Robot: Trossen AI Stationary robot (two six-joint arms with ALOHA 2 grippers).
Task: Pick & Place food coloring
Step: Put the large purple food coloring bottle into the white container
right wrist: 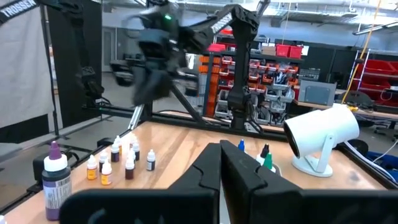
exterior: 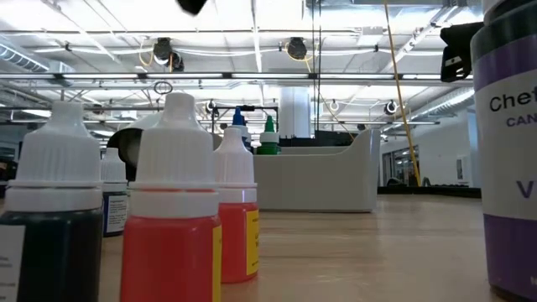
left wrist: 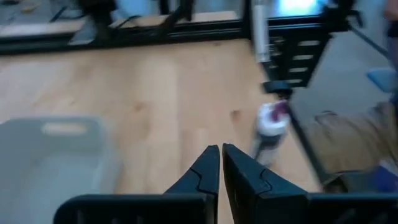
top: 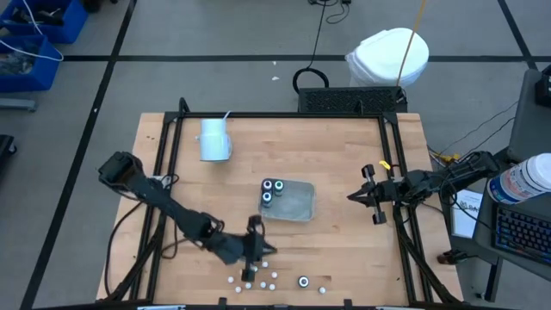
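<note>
The left gripper (top: 252, 250) hangs over the near middle of the table (top: 344, 250), just above the cluster of small bottles (top: 258, 279) scattered along the near edge. In the left wrist view its fingers (left wrist: 202, 177) are pressed almost together with only a thin slit between them, and nothing shows between the tips. That view also takes in the grey tray (left wrist: 53, 149) on one side and a purple-labelled bottle (left wrist: 270, 127) standing alone on the bare wood farther off.

The tray (top: 297, 205) sits near the middle of the table. Three dark bottles (top: 272, 191) with blue, green and black tops stand in its left end. Another dark bottle (top: 303, 282) stands alone on the table, right of the small cluster at the near edge. A white cup (top: 213, 139) is held sideways on a stand at the far left of the table, well apart from the tray.

The right gripper (top: 355, 197) waits at the right side of the table, pointing left toward the tray, its fingers (right wrist: 208, 171) pressed together on nothing.

In the low view the small bottles (exterior: 176, 218) fill the foreground: white caps, red and dark bodies, standing upright close together, with the tray (exterior: 319, 176) behind them and a tall purple-labelled bottle (exterior: 508, 151) at the right edge.
</note>
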